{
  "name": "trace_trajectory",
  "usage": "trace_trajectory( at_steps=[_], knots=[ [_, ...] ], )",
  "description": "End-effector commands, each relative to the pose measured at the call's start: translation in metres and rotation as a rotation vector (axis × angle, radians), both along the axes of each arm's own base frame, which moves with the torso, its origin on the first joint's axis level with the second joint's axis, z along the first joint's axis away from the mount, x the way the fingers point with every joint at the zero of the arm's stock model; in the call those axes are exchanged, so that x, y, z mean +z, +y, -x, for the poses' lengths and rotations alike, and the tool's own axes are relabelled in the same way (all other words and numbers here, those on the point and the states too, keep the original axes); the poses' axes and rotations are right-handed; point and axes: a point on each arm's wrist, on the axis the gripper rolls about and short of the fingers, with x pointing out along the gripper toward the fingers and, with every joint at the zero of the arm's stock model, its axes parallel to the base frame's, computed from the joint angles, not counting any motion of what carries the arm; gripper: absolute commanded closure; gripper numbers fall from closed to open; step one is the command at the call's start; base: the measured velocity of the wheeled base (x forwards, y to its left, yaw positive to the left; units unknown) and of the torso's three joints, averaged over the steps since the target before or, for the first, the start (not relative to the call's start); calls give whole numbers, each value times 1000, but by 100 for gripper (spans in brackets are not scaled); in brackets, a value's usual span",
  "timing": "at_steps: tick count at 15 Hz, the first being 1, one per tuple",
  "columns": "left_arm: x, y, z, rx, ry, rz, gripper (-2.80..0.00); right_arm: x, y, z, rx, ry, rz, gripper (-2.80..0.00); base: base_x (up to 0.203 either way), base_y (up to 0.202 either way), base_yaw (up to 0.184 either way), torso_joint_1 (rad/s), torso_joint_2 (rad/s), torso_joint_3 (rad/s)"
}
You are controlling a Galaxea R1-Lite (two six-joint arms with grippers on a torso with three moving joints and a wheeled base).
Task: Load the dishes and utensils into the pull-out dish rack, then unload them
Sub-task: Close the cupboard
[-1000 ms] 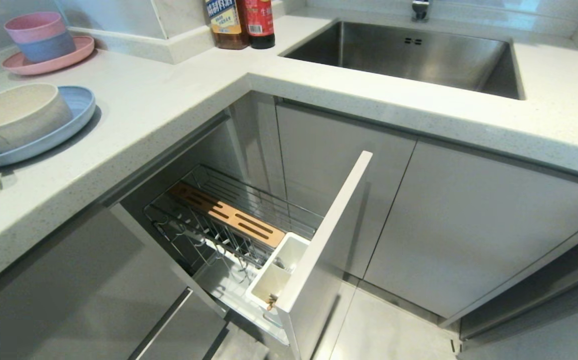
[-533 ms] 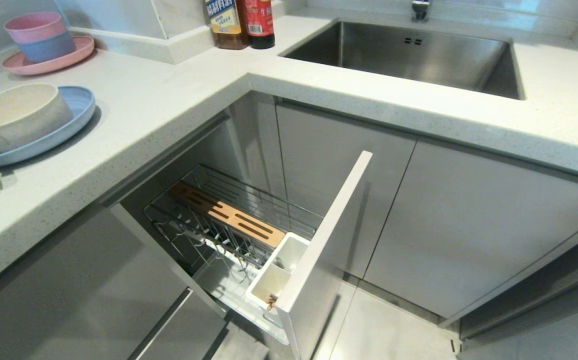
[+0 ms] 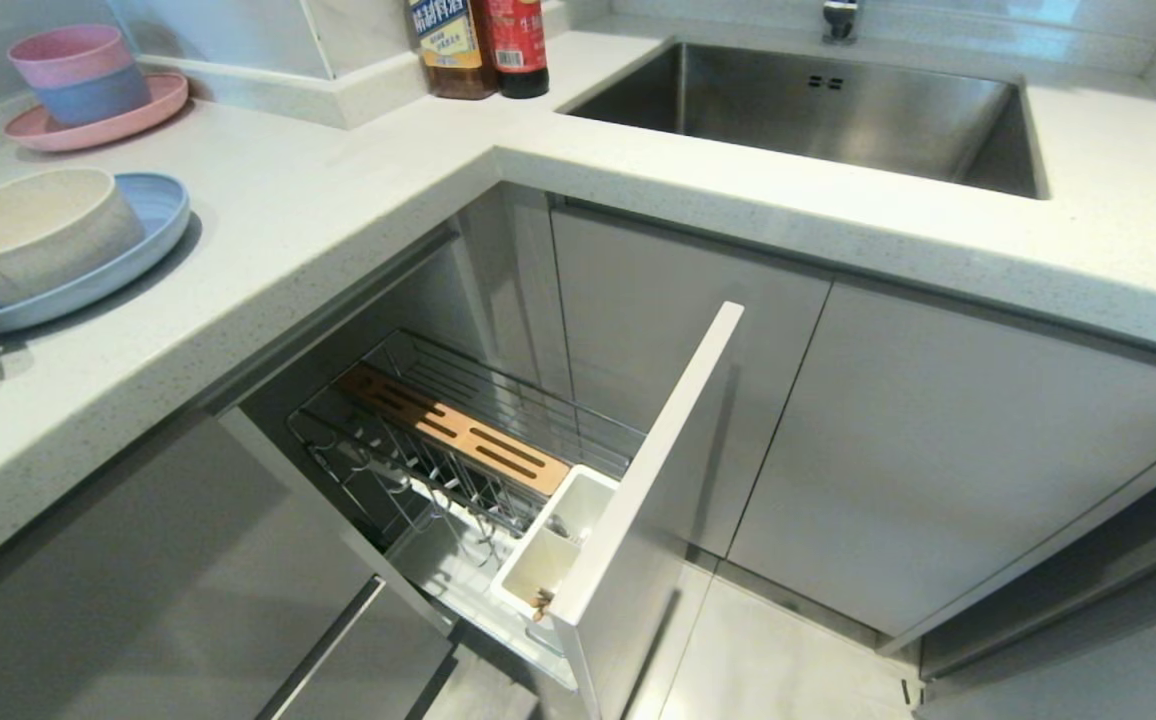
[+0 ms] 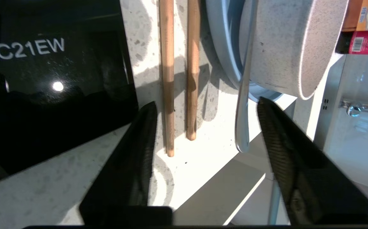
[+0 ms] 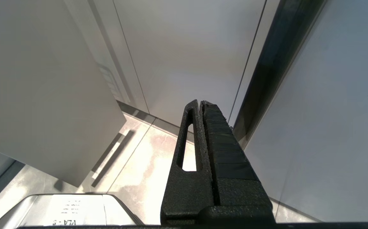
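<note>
A home kitchen; steel sink (image 3: 818, 110) set in a pale countertop (image 3: 338, 200); grey cabinets (image 3: 938, 450) below; sauce bottles (image 3: 483, 45) behind.

The left gripper (image 4: 204, 106) has two long matte black fingers (image 4: 130, 165), tapering to blunt tips, with fine ribbed texture on the inner faces. The right gripper (image 5: 200, 102) is equally black, grainy plastic; one finger bears an elongated slot, the other ribbed padding.
</note>
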Motion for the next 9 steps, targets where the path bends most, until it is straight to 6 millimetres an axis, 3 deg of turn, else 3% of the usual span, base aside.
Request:
trace_trajectory(
  at_steps=[1,9],
  knots=[
    [2,-3,4,28,9,-12,-280,0,0,0,0,2,0,0,0,0,0,0,0,0],
    [26,-42,41,188,-34,-213,-280,0,0,0,0,2,0,0,0,0,0,0,0,0]
  ],
)
